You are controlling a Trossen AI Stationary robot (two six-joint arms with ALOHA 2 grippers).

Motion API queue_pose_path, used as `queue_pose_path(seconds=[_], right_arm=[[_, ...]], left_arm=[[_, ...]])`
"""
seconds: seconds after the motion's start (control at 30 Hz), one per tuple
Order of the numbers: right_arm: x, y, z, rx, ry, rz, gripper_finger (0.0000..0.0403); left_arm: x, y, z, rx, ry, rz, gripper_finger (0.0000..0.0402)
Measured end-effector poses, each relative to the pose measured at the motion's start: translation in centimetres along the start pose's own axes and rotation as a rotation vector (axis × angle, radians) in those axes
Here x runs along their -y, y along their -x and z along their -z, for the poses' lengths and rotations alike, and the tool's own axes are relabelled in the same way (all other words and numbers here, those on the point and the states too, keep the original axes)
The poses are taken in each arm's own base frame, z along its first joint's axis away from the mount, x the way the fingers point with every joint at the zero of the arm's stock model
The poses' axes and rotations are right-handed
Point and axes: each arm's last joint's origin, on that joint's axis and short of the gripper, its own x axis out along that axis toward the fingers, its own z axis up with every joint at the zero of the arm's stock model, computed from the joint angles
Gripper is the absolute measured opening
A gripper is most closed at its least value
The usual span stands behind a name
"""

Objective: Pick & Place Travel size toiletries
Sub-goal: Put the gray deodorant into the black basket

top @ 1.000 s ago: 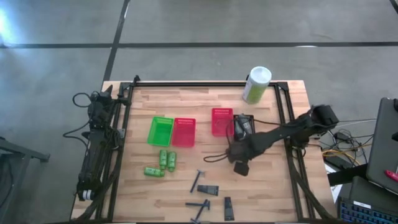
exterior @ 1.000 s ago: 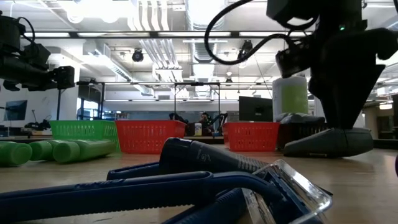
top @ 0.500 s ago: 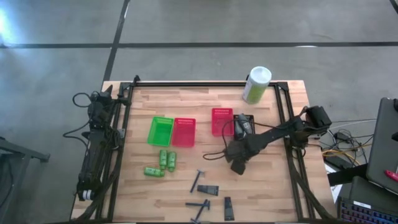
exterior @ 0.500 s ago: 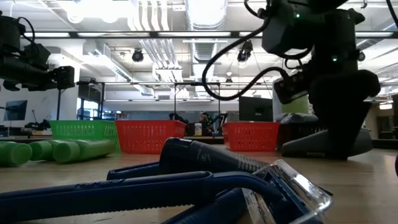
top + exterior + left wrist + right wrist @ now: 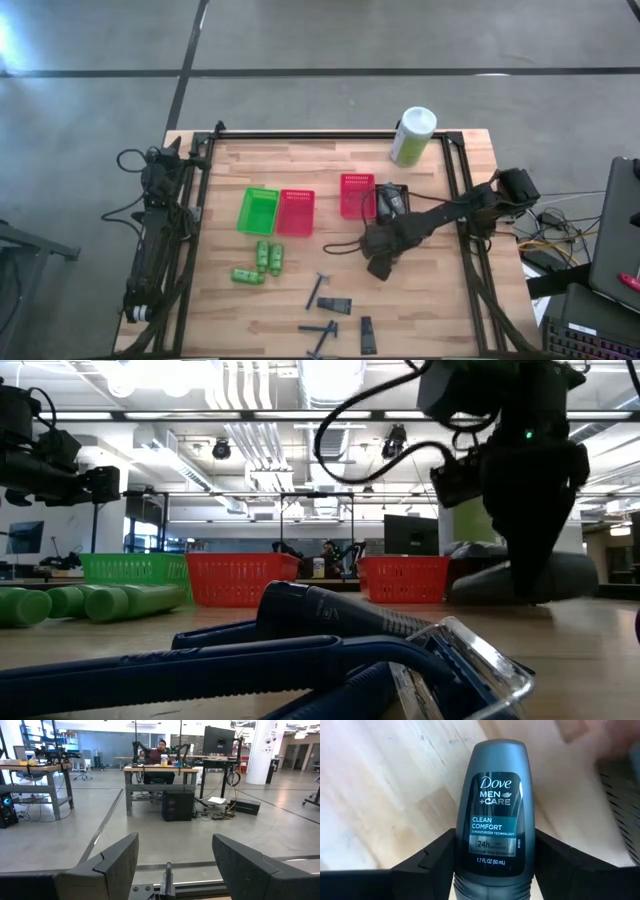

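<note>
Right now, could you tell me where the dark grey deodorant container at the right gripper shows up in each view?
High view: hidden under the right gripper, right of centre.
Low view: deodorant container at right, behind the gripper.
Left wrist view: not in it.
Right wrist view: container centred between the fingers.
Shared landmark: the red basket.

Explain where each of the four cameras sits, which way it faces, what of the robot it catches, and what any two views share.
High view: above, straight down on the table; both arms, right gripper low mid-table.
Low view: table height, facing the room; right arm above a grey container.
Left wrist view: faces the room beyond the table; left gripper open.
Right wrist view: looks down at the wood; own fingers flank the Dove deodorant.
Shared: high and low views show the red basket.
</note>
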Motion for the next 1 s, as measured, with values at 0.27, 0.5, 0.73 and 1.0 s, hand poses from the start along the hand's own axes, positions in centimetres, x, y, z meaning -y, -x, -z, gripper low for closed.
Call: queue_pose_path(seconds=[0.27, 0.5, 0.73, 1.0], right_arm=[[2.0, 8.2, 0.8, 0.247, -0.319, -0.093, 0.0204], [7.3, 11.2, 0.0, 0.434, -0.716, -0.065, 0.0222], [9.7, 7.3, -2.5, 0.214, -0.677, -0.032, 0.0212], [9.9, 5.8, -3.1, 0.165, -0.623, 0.028, 0.0232]], left_arm=[[0.0, 0.0, 0.0, -0.002, 0.0, 0.0, 0.0259], [0.0, 0.0, 0.0, -0.004, 0.0, 0.0, 0.0259], [0.0, 0.0, 0.0, -0.004, 0.0, 0.0, 0.0259], [0.0, 0.0, 0.0, -0.004, 0.0, 0.0, 0.0259]])
